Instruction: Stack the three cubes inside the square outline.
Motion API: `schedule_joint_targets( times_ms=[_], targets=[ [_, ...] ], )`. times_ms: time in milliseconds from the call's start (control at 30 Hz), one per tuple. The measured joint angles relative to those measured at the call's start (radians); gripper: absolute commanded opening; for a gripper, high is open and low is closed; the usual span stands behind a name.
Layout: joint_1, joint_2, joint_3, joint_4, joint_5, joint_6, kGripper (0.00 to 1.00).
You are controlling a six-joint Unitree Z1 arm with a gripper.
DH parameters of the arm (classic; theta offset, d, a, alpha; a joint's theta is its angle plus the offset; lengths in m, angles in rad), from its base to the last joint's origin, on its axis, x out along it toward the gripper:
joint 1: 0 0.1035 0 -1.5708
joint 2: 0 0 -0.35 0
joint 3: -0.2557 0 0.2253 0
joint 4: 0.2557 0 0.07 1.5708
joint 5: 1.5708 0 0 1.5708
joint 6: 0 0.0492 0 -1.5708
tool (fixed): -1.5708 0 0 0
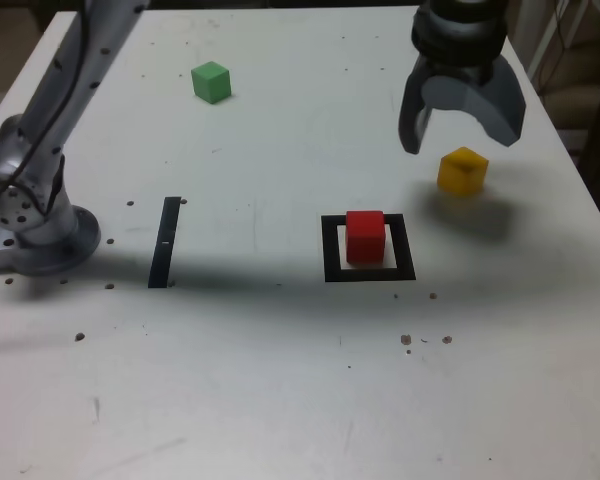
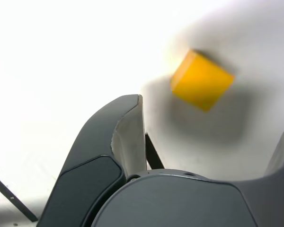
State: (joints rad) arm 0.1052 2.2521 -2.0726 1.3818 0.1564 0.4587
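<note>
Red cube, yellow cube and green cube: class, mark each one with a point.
Red cube (image 1: 365, 238): exterior view, its front face.
Yellow cube (image 2: 202, 82): wrist view, its broad face.
Green cube (image 1: 211, 83): exterior view, middle of its visible surface.

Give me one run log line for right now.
hand: open, above yellow cube | red cube: inside square outline | green cube: on table, outside outline

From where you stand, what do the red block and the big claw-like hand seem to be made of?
The red block could be painted wood or plastic: its faces are one even, solid colour with crisp edges. The hand looks like dark grey plastic or coated metal, smooth and matt, with visible seams; its lighter inner faces look roughened, perhaps rubbery.
</note>
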Motion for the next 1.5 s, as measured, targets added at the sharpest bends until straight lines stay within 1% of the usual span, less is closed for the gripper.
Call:
schedule_joint_targets(
  times_ms=[200,367,600,800,1233,1500],
  targets=[
    [0.045,0.069,-0.099,0.024,-0.002,0.061,0.99],
    [0.066,0.087,-0.122,0.028,0.0,0.124,1.0],
    [0.067,0.087,-0.123,0.027,-0.004,0.342,1.0],
    [0.062,0.088,-0.123,0.051,-0.006,0.535,0.99],
    [0.038,0.125,-0.123,0.049,0.005,0.531,0.98],
    [0.027,0.167,-0.127,0.041,0.023,0.502,0.91]
  ],
)
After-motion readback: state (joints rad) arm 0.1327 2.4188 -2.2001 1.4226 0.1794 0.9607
